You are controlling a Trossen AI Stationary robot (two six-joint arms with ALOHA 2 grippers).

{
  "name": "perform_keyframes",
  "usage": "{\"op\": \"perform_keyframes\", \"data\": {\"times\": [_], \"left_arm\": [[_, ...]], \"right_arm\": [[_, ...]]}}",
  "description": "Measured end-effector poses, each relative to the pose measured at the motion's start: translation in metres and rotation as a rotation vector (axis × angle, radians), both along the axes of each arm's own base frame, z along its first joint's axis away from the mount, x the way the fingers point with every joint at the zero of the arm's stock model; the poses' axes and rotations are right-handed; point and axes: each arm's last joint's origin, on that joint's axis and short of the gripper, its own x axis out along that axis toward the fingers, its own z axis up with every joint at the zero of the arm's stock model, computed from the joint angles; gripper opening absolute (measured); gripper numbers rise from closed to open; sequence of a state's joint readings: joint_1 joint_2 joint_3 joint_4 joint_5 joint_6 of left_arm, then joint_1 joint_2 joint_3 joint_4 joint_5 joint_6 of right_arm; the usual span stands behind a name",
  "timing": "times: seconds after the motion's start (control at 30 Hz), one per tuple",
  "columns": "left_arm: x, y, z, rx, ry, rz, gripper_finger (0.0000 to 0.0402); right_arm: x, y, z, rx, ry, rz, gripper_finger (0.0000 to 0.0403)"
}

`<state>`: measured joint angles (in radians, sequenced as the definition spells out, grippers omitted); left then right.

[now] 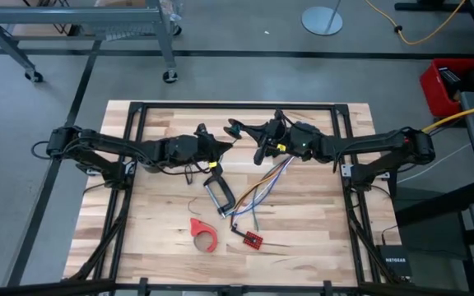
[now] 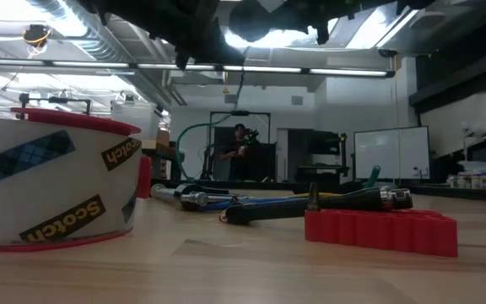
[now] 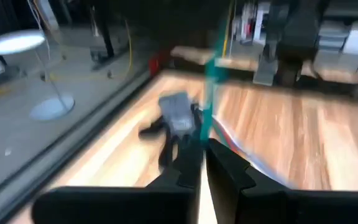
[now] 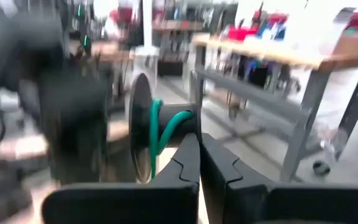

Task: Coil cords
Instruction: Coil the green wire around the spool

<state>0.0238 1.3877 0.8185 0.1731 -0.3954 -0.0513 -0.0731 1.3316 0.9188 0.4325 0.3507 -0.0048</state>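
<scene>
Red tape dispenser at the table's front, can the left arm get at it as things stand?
Probably not right away. The left end effector is shut on the green cord, so it would have to let go first. Otherwise the way to the red tape dispenser looks open, with only a metal clamp between.

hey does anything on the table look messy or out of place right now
Mostly the multicoloured wire bundle: its strands splay loose across the table middle, running down to the small red board. Both grippers, left and right, hang above the table's far half with a green cord strung between them, only partly wound.
</scene>
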Motion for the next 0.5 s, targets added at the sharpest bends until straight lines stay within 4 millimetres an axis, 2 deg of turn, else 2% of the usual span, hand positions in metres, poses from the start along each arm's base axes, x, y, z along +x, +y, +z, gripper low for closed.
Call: {"op": "perform_keyframes", "data": {"times": [0.17,0.3,0.5], "left_arm": [[-0.001,0.001,0.001,-0.028,0.001,0.014,0.0096],[-0.002,0.001,-0.004,-0.074,0.024,0.035,0.0139],[0.001,0.001,-0.004,-0.105,-0.009,0.049,0.0157]], "right_arm": [[0.0,0.0,0.001,-0.006,-0.019,-0.003,0.0],[-0.004,0.0,0.009,-0.024,-0.054,0.0,0.0],[-0.007,0.001,0.012,-0.03,-0.062,0.008,0.0]]}}
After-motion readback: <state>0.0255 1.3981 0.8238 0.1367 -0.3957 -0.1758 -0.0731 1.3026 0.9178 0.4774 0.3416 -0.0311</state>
